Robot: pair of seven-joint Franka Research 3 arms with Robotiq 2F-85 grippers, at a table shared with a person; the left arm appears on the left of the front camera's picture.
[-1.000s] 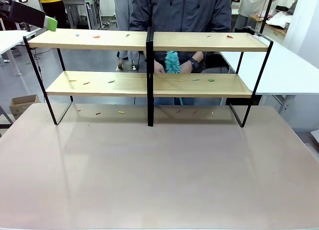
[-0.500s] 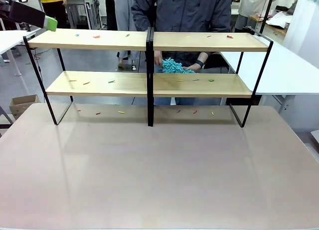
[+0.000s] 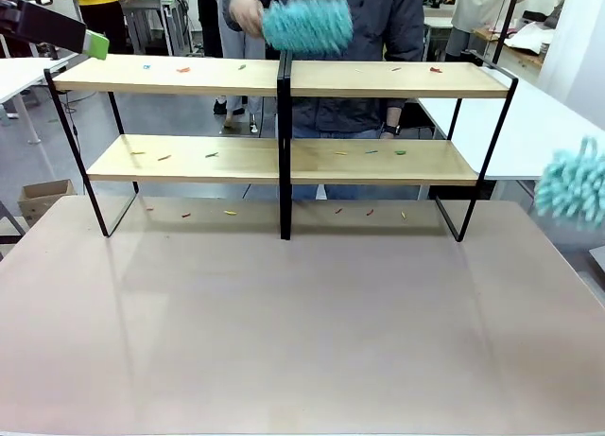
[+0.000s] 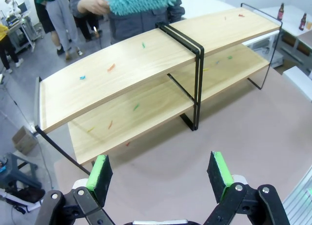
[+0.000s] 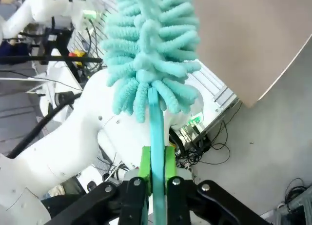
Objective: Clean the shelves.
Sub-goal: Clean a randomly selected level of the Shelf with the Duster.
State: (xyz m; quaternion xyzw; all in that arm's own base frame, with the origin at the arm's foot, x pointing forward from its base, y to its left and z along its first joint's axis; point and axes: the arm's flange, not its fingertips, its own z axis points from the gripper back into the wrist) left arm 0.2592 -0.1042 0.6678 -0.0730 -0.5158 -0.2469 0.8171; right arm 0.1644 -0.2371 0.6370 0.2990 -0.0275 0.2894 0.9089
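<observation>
Left black two-finger pincer with green pads (image 4: 159, 160) is held high, jaws spread wide, nothing between them. Right pincer (image 5: 157, 160) is clamped tight on a teal fluffy duster's (image 5: 148, 49) thin handle.

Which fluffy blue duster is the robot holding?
The lower duster, on the right: its handle is pinched between the fingers of the right gripper. The other duster is in the person's hand above the shelves.
</observation>
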